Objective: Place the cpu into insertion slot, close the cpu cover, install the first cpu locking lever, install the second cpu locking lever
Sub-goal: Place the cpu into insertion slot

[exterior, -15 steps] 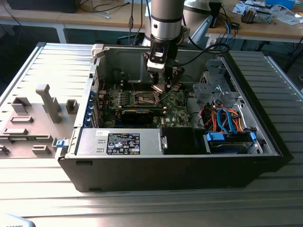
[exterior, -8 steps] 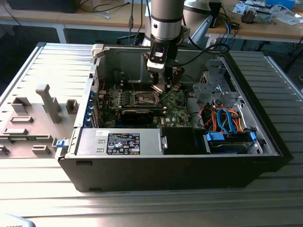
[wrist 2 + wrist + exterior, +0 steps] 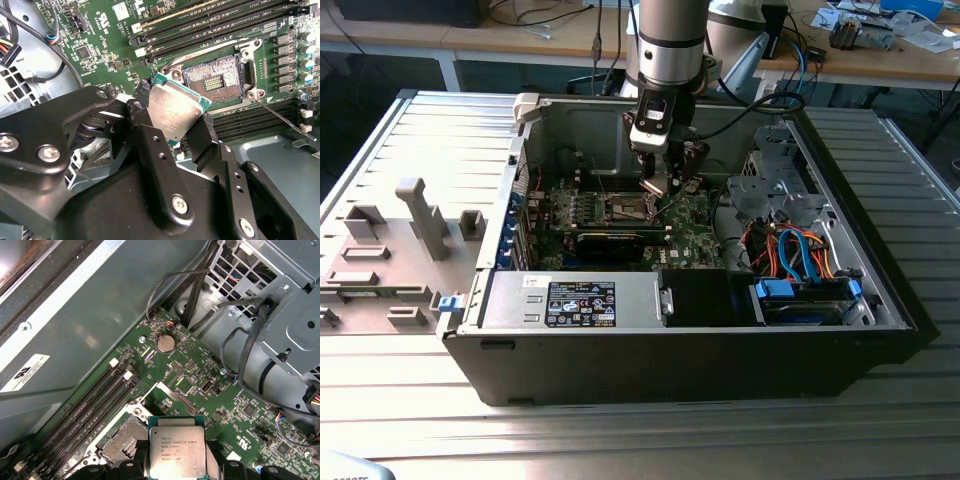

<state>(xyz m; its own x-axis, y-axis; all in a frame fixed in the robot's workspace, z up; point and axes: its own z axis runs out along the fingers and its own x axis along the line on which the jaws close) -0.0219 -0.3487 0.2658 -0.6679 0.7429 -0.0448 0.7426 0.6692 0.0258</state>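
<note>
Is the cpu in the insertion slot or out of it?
Out. The fingers hold the cpu clear of the insertion slot, whose contacts lie bare.

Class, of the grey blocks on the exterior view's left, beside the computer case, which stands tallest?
The narrow post with the overhanging top, between a wider block and a small cube; it rises well above both.

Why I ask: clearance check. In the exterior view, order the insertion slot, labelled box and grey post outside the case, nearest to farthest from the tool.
1. insertion slot, beside the tool.
2. labelled box, along the case's near wall.
3. grey post, outside, exterior view's left.
</note>
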